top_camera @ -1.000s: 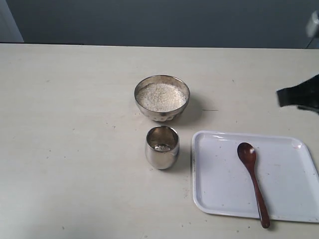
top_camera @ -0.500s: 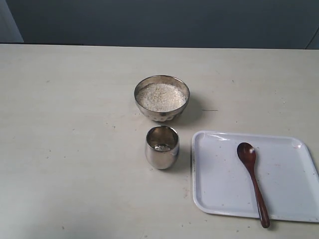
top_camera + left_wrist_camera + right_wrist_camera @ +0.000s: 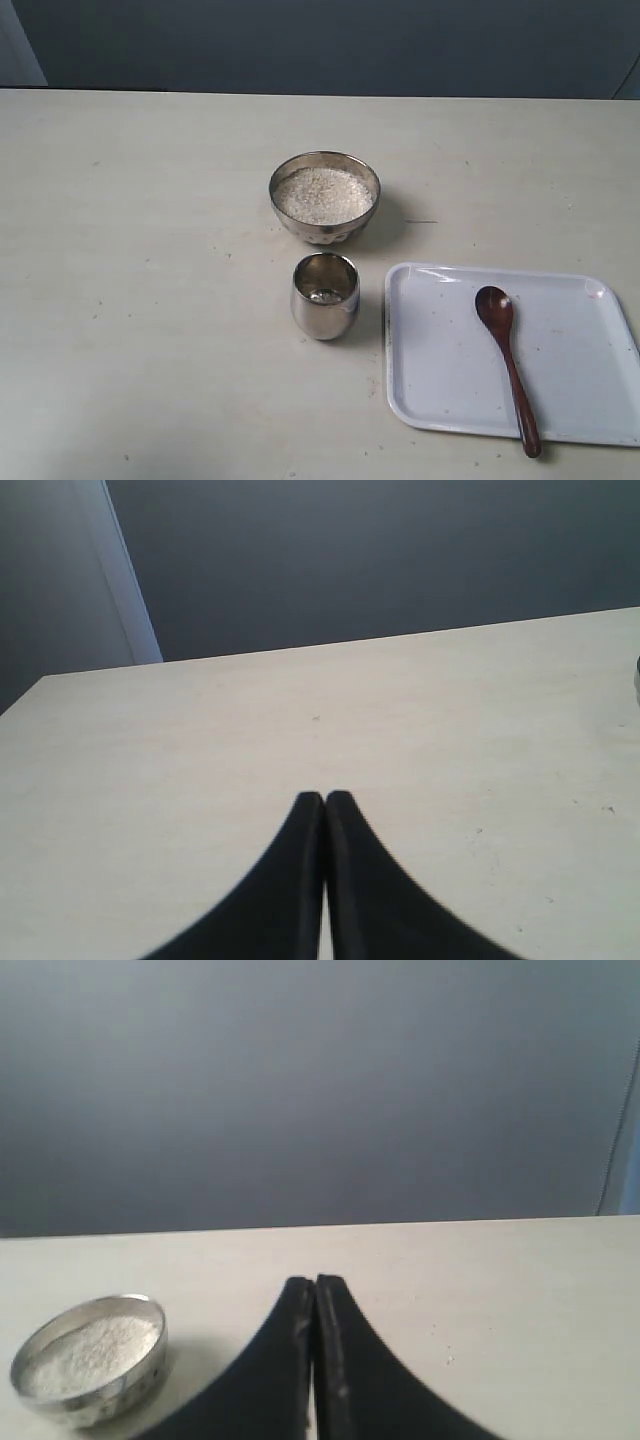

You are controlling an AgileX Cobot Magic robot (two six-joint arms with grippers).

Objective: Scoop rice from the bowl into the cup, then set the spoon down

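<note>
From the outside camera, the shiny bowl (image 3: 325, 196) sits near the middle of the pale surface (image 3: 140, 300). It is full of white rice (image 3: 324, 194). The little steel cup (image 3: 325, 295) stands upright just beside the bowl, at 6 o'clock from it, not touching. Something pale shows at its bottom, but I cannot tell what. A white tray (image 3: 440, 390) lies at 3 o'clock from the cup. The brown spoon (image 3: 508, 365) lies on the tray. Its round head points to 12 o'clock and the thin handle runs to 6 o'clock, where the tip pokes over the tray's rim.

In the left wrist camera, the left gripper (image 3: 325, 798) hangs over bare surface. Its black jaws are pressed together with nothing between them.

In the right wrist camera, the right gripper (image 3: 314, 1280) has its jaws pressed together too, holding nothing. The bowl of rice sits close by on the surface, off to one side of the jaws.
</note>
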